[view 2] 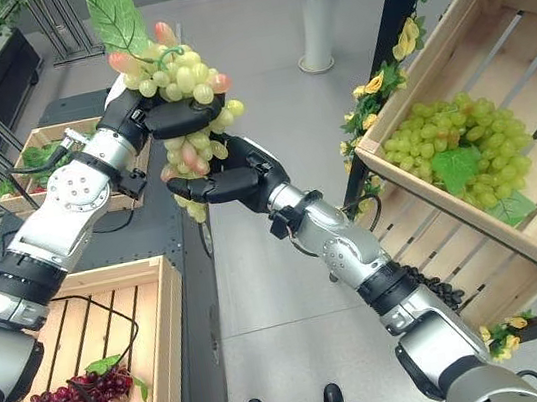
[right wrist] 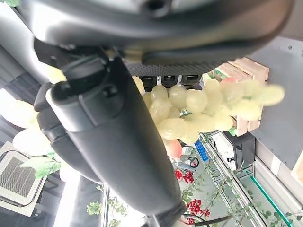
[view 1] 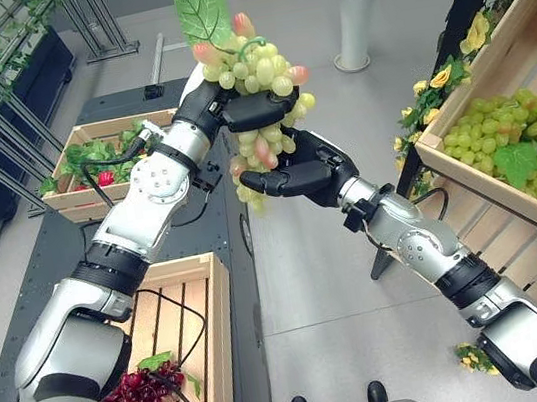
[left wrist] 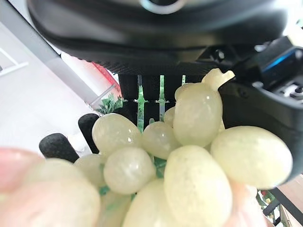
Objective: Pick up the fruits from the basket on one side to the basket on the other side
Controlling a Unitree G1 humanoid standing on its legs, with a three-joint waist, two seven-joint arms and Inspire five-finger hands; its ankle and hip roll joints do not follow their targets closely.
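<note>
My left hand (view 1: 235, 110) is curled round the green grape bunch (view 1: 254, 72), raised over the grey floor (view 1: 314, 305); my right hand (view 1: 309, 170) cups its lower end. Dark desk (view 1: 62, 242) left bears a slatted crate (view 1: 191, 324) with red grapes (view 1: 140, 390); a grape-filled shelf crate (view 1: 495, 192) stands right.

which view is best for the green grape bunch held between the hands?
Left eye view: the whole grape bunch with its leaf shows, the left hand curled round its top and the right hand round its lower end. The right eye view shows much the same. Each wrist view shows a few grapes up close.
</note>
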